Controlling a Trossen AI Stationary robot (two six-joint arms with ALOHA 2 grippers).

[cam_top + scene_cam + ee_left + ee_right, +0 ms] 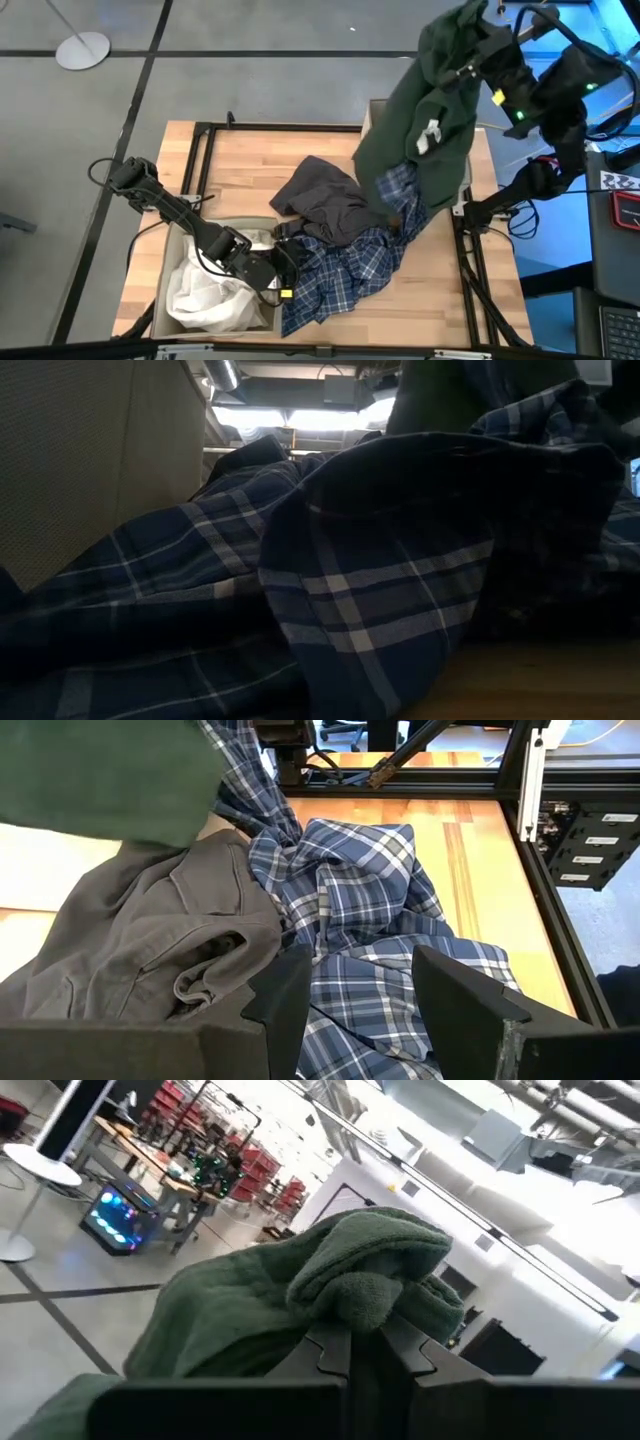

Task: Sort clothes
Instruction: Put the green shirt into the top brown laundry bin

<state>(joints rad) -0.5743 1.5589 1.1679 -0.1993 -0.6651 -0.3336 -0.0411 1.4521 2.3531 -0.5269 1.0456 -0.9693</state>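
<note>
From above, the right pincer (468, 40) is raised at about one o'clock, past the far right corner of the counter (250, 160), clamped on the dark green garment (425, 120), which hangs from it down to the pile. The blue-white plaid shirt (340, 275) spreads from the counter's middle toward six o'clock, with a corner of it showing under the green cloth's lower edge. The dark grey garment (320, 200) lies bunched at the centre, touching the plaid on its far side. At seven o'clock the white garments (210, 290) fill a beige bin (178, 250), and the left pincer (285, 262) sits just beside that bin, over the plaid's near edge, its fingers parted with nothing between them. At counter level, the plaid shirt (380, 580) fills the lower part of the frame, with a strip of green cloth (430, 400) at twelve o'clock. From the left wrist, the two dark fingers (285, 1005) stand apart above the plaid shirt (360, 890); the grey garment (150, 940) lies touching it, and green cloth (100, 775) hangs above. From the right wrist, the fingers (335, 1350) are pressed together on a fold of the green garment (350, 1270), with a workshop room behind.
</note>
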